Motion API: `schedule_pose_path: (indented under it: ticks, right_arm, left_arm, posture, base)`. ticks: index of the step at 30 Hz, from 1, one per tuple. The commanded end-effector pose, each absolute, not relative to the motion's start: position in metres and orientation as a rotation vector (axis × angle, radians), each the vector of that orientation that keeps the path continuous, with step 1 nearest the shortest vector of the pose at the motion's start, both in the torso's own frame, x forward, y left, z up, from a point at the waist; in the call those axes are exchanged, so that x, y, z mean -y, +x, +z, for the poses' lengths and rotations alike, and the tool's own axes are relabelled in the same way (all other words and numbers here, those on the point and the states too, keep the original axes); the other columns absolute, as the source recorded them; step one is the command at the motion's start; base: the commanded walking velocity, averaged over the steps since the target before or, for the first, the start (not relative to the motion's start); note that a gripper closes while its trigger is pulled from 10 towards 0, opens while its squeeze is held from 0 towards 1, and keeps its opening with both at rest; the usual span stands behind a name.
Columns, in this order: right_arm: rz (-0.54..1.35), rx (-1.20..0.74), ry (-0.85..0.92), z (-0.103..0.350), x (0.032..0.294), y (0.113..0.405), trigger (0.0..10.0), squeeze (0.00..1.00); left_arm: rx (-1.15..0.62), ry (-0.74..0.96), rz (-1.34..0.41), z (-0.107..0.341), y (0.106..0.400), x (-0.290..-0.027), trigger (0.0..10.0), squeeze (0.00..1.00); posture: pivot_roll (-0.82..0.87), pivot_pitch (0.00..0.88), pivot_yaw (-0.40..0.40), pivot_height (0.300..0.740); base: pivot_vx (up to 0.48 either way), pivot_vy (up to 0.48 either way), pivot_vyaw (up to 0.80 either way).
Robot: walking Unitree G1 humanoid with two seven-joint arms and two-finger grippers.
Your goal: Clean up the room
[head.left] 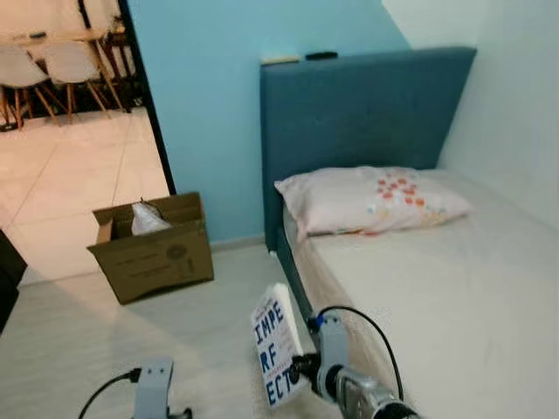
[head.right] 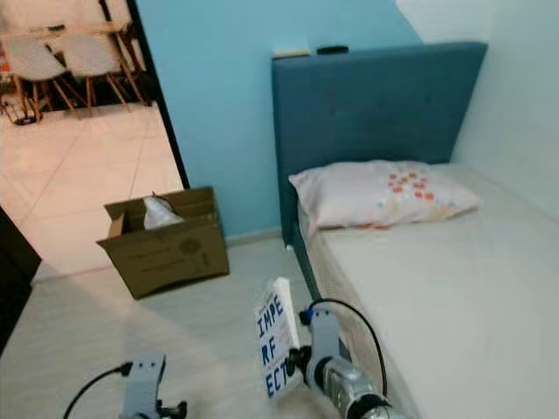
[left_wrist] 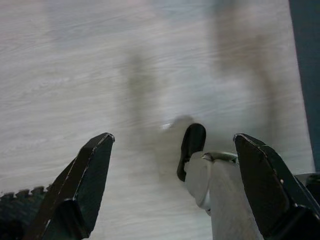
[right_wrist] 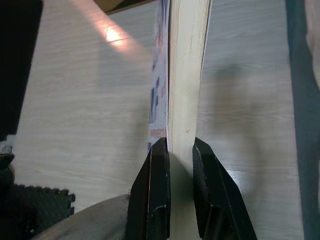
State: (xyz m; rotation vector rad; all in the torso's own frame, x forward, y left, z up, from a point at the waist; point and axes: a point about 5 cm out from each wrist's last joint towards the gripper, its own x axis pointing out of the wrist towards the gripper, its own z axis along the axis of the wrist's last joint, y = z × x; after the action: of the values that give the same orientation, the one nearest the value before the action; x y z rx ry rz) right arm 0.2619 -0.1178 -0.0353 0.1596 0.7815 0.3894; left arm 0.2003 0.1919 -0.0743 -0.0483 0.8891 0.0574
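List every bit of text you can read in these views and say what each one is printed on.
"IMPE / RF / ECT", in large dark letters down the cover of the book, which the right gripper holds upright by its edge.
Dark printed marks on the front of the cardboard box: too small and blurred to read.
Print on the book's cover in the right wrist view: blurred, unreadable.

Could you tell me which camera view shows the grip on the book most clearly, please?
The right wrist view: the right end effector pinches the book at its page edge. Both eye views show its lettered cover beside the bed; the left wrist view shows floor.
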Motion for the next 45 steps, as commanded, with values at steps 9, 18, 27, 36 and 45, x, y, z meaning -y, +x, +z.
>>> schedule_pose_path:
  ticks: [9, 18, 27, 36, 45]
  right_arm:
    - [0.372, -0.763, 0.160, -0.032, 0.122, 0.266, 10.0, 0.00]
    - [0.359, -0.767, 0.158, -0.033, 0.124, 0.265, 10.0, 0.00]
    - [0.357, -0.770, 0.152, -0.034, 0.127, 0.265, 10.0, 0.00]
    - [0.356, -0.766, 0.151, -0.034, 0.129, 0.265, 10.0, 0.00]
    - [0.351, -0.765, 0.157, -0.034, 0.130, 0.265, 10.0, 0.00]
  left_arm:
    - [-0.880, -0.064, 0.045, -0.073, 0.204, -0.186, 10.0, 0.00]
    - [-0.884, -0.065, 0.036, -0.074, 0.204, -0.183, 10.0, 0.00]
    - [-0.887, -0.085, 0.032, -0.075, 0.203, -0.175, 10.0, 0.00]
    - [-0.885, -0.092, 0.027, -0.075, 0.203, -0.172, 10.0, 0.00]
    - [-0.885, -0.090, 0.023, -0.075, 0.204, -0.172, 10.0, 0.00]
  posture:
    - [-0.02, 0.000, -0.017, 0.717]
    - [-0.03, 0.000, -0.028, 0.717]
    - [-0.05, 0.000, -0.038, 0.717]
    - [-0.05, 0.000, -0.040, 0.717]
    - [-0.06, 0.000, -0.037, 0.717]
  base:
    - [0.322, 0.000, 0.00]
    - [0.323, 0.000, 0.00]
    - [0.326, 0.000, 0.00]
    - [0.325, 0.000, 0.00]
    - [0.327, 0.000, 0.00]
